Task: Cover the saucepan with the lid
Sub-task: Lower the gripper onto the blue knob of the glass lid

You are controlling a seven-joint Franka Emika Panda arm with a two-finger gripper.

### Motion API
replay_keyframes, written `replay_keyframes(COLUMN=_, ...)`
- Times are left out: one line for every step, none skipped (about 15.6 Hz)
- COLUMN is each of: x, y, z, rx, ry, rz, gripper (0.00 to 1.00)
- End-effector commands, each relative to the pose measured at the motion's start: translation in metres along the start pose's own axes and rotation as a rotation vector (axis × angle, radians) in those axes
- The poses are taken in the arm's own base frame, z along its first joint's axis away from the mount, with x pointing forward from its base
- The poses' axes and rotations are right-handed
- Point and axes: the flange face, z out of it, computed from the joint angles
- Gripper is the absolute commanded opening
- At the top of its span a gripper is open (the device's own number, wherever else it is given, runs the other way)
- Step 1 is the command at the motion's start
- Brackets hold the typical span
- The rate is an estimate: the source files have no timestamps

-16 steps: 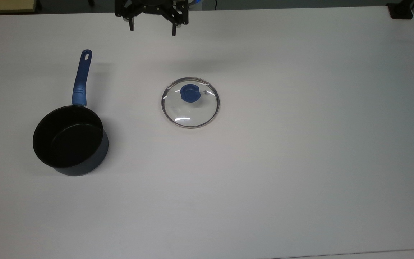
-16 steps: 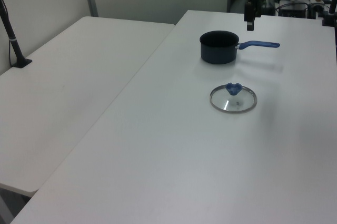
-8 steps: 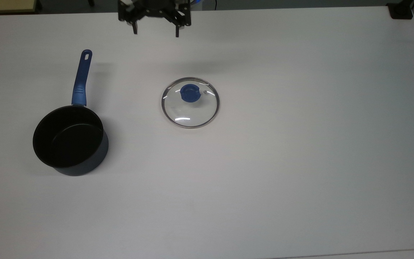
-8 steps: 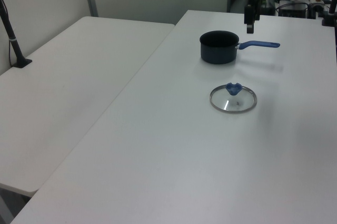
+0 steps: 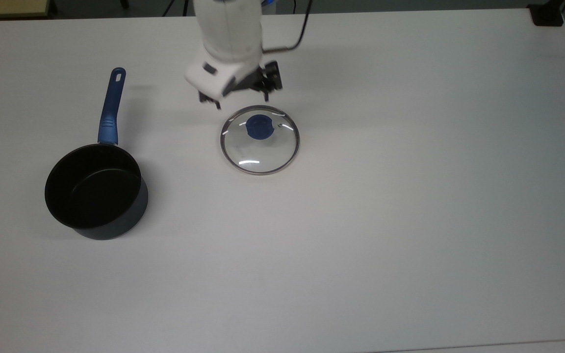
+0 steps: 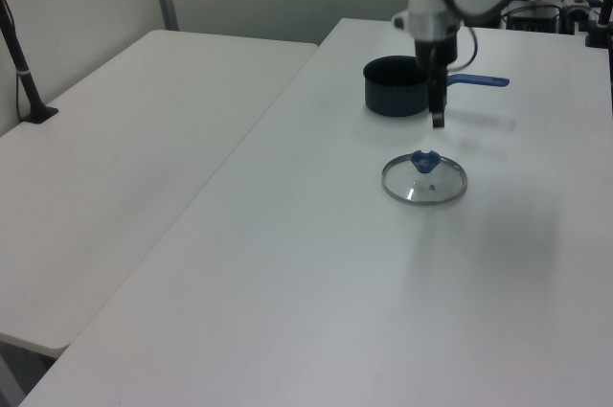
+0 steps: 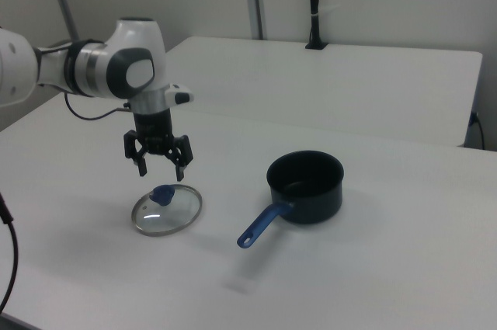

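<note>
Lying flat on the white table (image 7: 373, 268), the lid (image 7: 166, 210) sits apart from the saucepan (image 7: 305, 185). Above its blue knob (image 7: 162, 192) hangs the end effector (image 7: 160, 171), pointing down, fingers spread wide and empty, under the white arm (image 7: 93, 66).

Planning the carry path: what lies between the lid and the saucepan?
Nothing: in the top view, bare white table separates the lid from the saucepan.
</note>
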Motion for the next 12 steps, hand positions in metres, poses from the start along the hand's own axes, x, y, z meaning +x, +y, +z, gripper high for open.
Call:
replay_keyframes(x=0.011, y=-0.014, z=0.020, rx=0.012, ry=0.005, rz=-0.031, gripper=1.00)
replay_keyframes(x=0.014, y=-0.019, z=0.031, rx=0.013, ry=-0.003, rz=-0.037, gripper=1.00)
replay_keyframes(x=0.016, y=-0.023, z=0.041, rx=0.014, ry=-0.004, rz=-0.039, gripper=1.00)
replay_keyframes(x=0.017, y=-0.030, z=0.047, rx=0.012, ry=0.003, rz=-0.048, gripper=1.00)
replay_keyframes(x=0.017, y=-0.033, z=0.056, rx=0.011, ry=0.003, rz=-0.054, gripper=1.00)
replay_keyframes(x=0.018, y=-0.034, z=0.058, rx=0.010, ry=0.009, rz=-0.056, gripper=1.00)
replay_keyframes(x=0.019, y=-0.033, z=0.060, rx=0.009, ry=0.011, rz=-0.055, gripper=0.95)
replay_keyframes(x=0.020, y=-0.032, z=0.065, rx=0.011, ry=0.003, rz=-0.055, gripper=0.89)
replay_keyframes(x=0.021, y=-0.032, z=0.065, rx=0.007, ry=0.006, rz=-0.057, gripper=0.83)
replay_keyframes(x=0.021, y=-0.032, z=0.066, rx=0.005, ry=0.010, rz=-0.058, gripper=0.75)
replay_keyframes(x=0.021, y=-0.032, z=0.065, rx=0.005, ry=0.012, rz=-0.058, gripper=0.64)
replay_keyframes(x=0.022, y=-0.032, z=0.065, rx=0.005, ry=0.015, rz=-0.058, gripper=0.57)
